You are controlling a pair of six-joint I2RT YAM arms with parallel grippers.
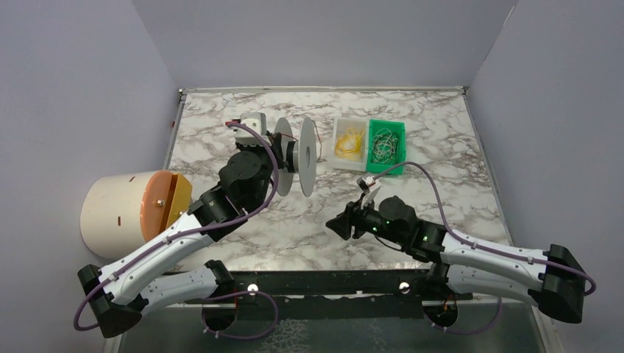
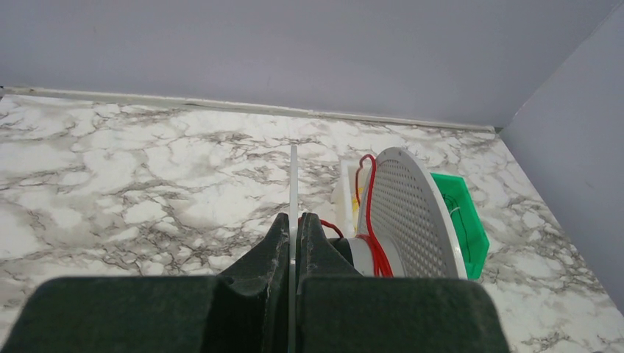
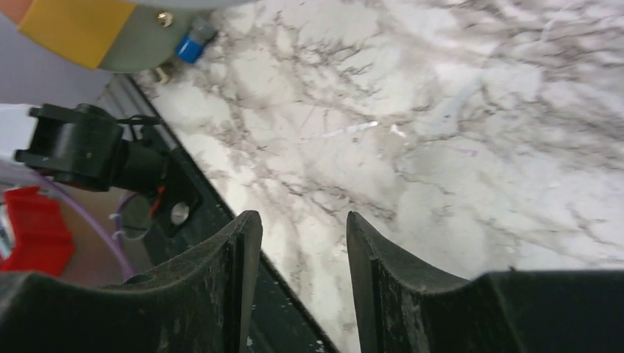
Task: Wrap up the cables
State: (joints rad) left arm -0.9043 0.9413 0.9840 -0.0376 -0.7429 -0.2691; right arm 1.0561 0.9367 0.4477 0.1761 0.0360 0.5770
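Red thread-thin wire (image 2: 377, 256) is wound in tight turns round the grey hub (image 2: 356, 254) of a white plastic spool. The turns stand upright, parallel to the spool's two round discs. One loose loop climbs from the hub up the inner face of the perforated white disc (image 2: 416, 220), bends over near its top rim and runs back down, so its long axis is close to vertical. The spool's own axis runs roughly left to right across the marble-patterned desk (image 1: 221, 125), about midway between the side edges and nearer the far edge.

The wire lies just to the right of the left pincer (image 2: 293, 239), on the far side of the plain thin white disc (image 2: 293, 176). That disc shows edge-on, and the dark fingers (image 2: 274, 250) are pressed together on its rim. A short red strand shows just beside the right-hand finger; whether it touches cannot be told.

The right pincer (image 3: 303, 220) is spread with nothing in its gap, low over bare marble near the near edge and well apart from the spool.

Toward the far right corner, a white tray of yellow wires (image 1: 349, 140) touches a green tray of pale wires (image 1: 387, 145).
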